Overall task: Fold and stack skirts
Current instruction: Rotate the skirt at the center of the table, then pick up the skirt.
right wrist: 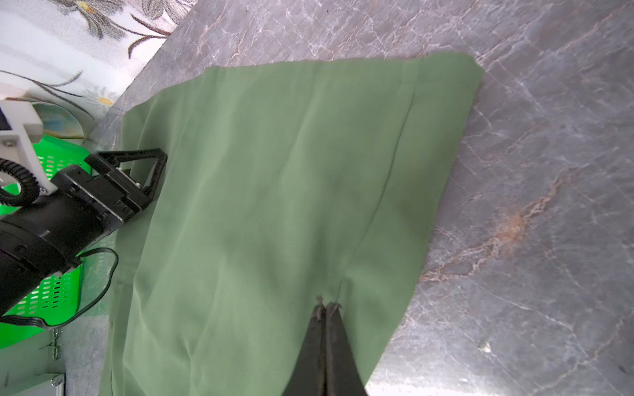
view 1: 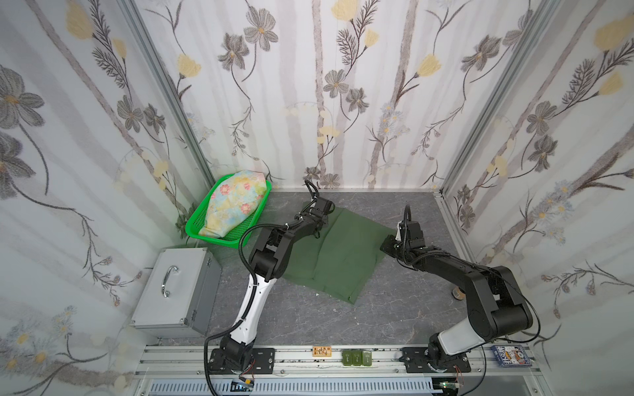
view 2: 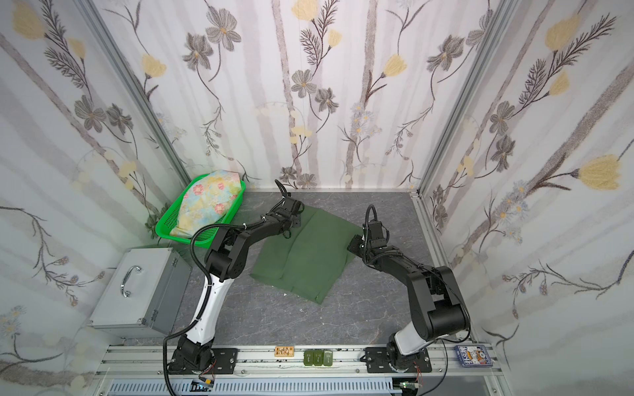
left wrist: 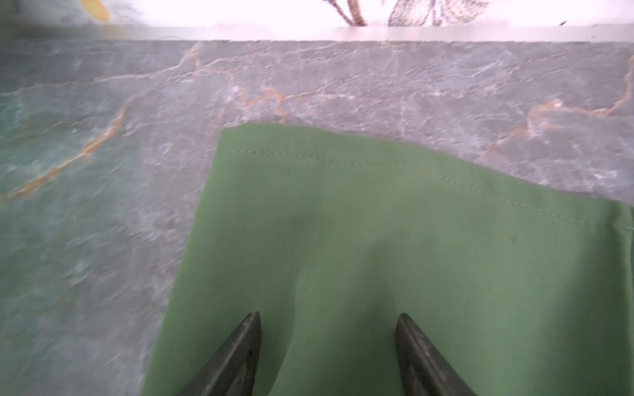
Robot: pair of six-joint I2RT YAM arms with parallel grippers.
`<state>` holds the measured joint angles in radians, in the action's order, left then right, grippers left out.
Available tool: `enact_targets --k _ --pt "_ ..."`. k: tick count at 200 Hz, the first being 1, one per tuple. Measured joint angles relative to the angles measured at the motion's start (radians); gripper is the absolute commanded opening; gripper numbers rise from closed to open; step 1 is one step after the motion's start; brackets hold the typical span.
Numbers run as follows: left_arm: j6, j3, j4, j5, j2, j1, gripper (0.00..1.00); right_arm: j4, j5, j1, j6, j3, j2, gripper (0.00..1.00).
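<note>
A dark olive-green skirt lies spread flat on the grey marble table in both top views. My left gripper hangs over its far left part, jaws open, with only cloth below them. My right gripper is shut, its tips over the skirt's right corner beside a seam; I see no cloth pinched between them. The yellow-blue skirt with pink flowers lies bundled in the green basket at the far left.
A silver metal case stands at the near left, beside the left arm's base. Small blocks and a card box sit on the front rail. Wallpapered walls close the table on three sides.
</note>
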<state>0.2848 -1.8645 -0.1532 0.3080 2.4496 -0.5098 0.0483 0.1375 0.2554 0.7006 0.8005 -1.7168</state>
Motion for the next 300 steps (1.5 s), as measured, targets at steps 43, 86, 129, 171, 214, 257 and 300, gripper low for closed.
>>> enact_targets --k 43,86,129,171,214,257,300 --pt "-0.041 -0.063 -0.031 -0.074 -0.005 -0.018 0.68 -0.015 -0.017 0.003 -0.03 0.04 -0.02 0.0" --pt "0.04 0.193 -0.045 -0.077 -0.32 0.039 0.76 -0.023 -0.033 0.003 -0.063 0.082 -0.033 0.04" --pt "0.168 0.595 -0.023 -0.175 -0.706 0.027 0.76 -0.006 -0.008 0.003 -0.078 0.072 -0.028 0.3" --pt "0.267 0.881 -0.053 -0.268 -0.941 -0.072 0.75 0.018 0.025 0.004 -0.077 0.034 0.002 0.34" --pt "0.301 0.945 -0.072 -0.305 -0.929 -0.164 0.69 0.055 0.045 0.004 -0.064 0.011 0.01 0.35" --pt "0.315 0.977 -0.106 -0.287 -0.893 -0.188 0.6 0.061 0.065 0.004 -0.054 -0.01 0.023 0.35" --pt "0.314 0.986 -0.112 -0.283 -0.878 -0.202 0.49 0.084 0.074 0.004 -0.045 -0.014 0.02 0.35"
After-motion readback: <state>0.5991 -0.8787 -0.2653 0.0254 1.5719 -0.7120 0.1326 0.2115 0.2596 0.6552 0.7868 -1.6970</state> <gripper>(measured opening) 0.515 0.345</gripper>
